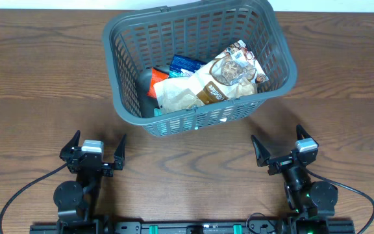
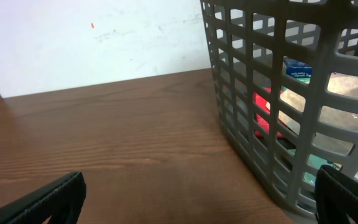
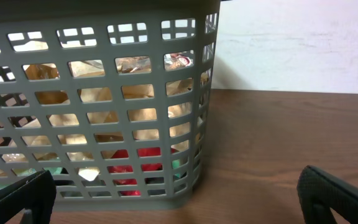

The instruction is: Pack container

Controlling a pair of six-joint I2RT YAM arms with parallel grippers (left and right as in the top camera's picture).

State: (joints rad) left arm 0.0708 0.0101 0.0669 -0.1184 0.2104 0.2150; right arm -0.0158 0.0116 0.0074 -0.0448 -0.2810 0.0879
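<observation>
The container is a dark grey slatted basket at the table's far middle. It holds several snack packs: a tan and brown pack on top, a blue pack and a red one. Its lattice wall shows in the left wrist view and the right wrist view. My left gripper is open and empty near the front edge, apart from the basket, and also shows in the left wrist view. My right gripper is open and empty at the front right, also in the right wrist view.
The brown wooden table lies bare on both sides of the basket. A white wall stands beyond the far edge. Black cables run from both grippers out to the sides and down to the front edge.
</observation>
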